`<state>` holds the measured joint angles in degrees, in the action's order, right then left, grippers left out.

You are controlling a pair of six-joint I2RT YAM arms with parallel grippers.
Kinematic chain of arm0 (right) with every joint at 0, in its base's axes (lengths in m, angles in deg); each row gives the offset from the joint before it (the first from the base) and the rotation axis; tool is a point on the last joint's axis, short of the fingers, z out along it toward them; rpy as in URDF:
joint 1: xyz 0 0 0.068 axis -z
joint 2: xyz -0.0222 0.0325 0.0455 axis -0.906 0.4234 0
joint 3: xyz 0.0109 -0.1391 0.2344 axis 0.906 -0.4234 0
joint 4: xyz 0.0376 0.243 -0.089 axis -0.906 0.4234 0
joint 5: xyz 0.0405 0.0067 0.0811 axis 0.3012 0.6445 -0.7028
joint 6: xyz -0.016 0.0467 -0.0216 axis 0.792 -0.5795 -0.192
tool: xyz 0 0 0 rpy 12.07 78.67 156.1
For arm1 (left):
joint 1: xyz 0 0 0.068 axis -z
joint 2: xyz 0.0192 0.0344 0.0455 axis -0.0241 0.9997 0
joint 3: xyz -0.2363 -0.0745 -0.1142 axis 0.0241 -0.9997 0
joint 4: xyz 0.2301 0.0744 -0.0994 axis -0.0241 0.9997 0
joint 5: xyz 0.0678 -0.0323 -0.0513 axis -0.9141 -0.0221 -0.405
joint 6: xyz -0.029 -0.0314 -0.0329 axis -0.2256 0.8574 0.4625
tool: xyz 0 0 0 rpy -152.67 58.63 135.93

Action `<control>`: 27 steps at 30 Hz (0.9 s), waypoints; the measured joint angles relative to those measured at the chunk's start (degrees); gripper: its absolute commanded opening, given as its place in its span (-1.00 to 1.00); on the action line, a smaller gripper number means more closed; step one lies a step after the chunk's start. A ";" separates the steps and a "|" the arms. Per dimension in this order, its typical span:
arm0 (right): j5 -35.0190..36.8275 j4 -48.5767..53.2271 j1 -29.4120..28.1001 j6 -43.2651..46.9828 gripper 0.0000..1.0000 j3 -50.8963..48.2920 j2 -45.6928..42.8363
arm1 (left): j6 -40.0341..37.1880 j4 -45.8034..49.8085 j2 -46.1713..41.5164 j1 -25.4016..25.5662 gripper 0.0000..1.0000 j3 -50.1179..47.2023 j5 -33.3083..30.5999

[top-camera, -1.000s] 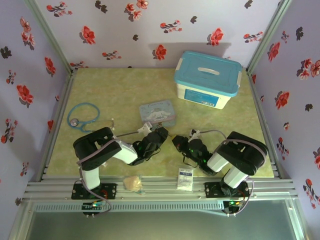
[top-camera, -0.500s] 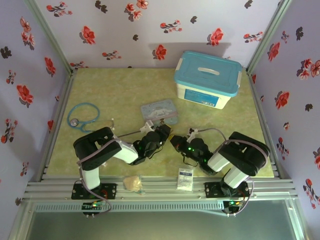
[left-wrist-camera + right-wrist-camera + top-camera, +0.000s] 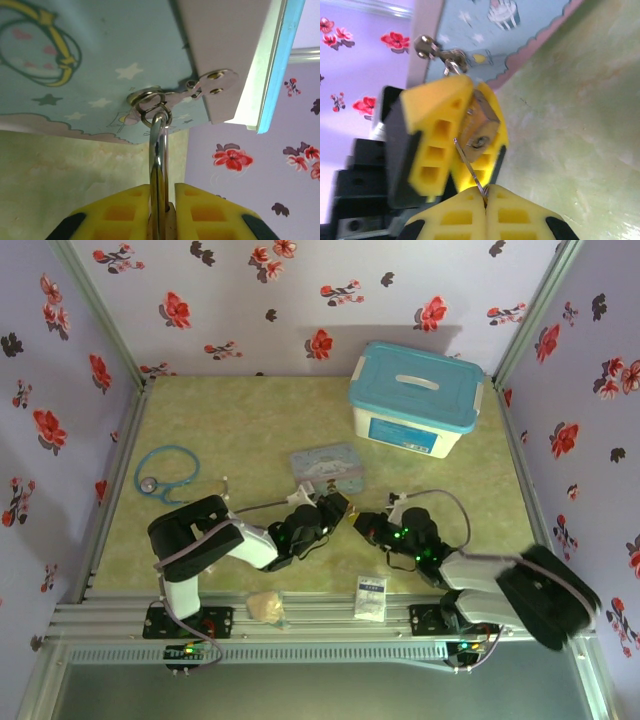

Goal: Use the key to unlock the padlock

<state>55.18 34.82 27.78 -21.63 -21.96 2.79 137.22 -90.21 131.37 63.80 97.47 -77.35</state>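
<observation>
Right arm (image 3: pixel 520 590) has swung its elbow out toward the right near corner of the bench (image 3: pixel 240 420) since a second ago, while its tip has hardly shifted and sits close in front of the left arm (image 3: pixel 200 540). Left arm's tip has crept a little toward the far right, and the tin (image 3: pixel 325 465) has nudged the same way with it. Judgement: the right arm is re-angling the key rather than travelling, lining it up for entry. Left jaws are clamped on the padlock (image 3: pixel 481 127), pinching its brass body with the keyhole face turned toward the right wrist camera. The shackle (image 3: pixel 158 150) runs up from between them and hooks through the ring (image 3: pixel 150 97) of the tin's clasp, so the lock hangs closed on the tin, raised just off the bench. Right jaws are pressed together on the key (image 3: pixel 470 170), a thin sliver slanting up from them. Its tip lies just beside the keyhole, not visibly in it, so insertion looks not yet made. Count: one padlock, one key, one tin, one lidded box (image 3: pixel 415 400) at the far right, one stethoscope (image 3: pixel 148 483) at the left, one white sachet (image 3: pixel 370 597) and one crumpled beige lump (image 3: pixel 265 606) at the near edge, two arms.
</observation>
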 measured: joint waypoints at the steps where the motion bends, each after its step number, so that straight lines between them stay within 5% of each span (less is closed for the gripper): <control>1: -0.83 4.15 1.42 1.09 -1.00 0.33 -3.76 | -0.02 -0.04 0.24 0.07 -1.00 0.00 0.26; 8: -9.05 27.26 11.45 10.16 -1.00 5.68 -11.52 | -1.01 -0.04 1.53 0.22 -1.00 0.00 1.14; 20: -12.31 51.32 11.67 25.42 -1.00 15.69 -11.23 | -8.61 12.04 1.51 -0.15 -0.95 1.14 3.63; 27: -12.81 53.70 11.67 28.55 -1.00 15.91 -8.52 | -10.47 12.83 2.32 -0.39 -0.40 1.95 4.79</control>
<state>42.37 88.52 39.46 6.92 -6.05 -5.74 126.75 -77.38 133.69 63.40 99.41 -72.56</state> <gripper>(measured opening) 0.048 0.244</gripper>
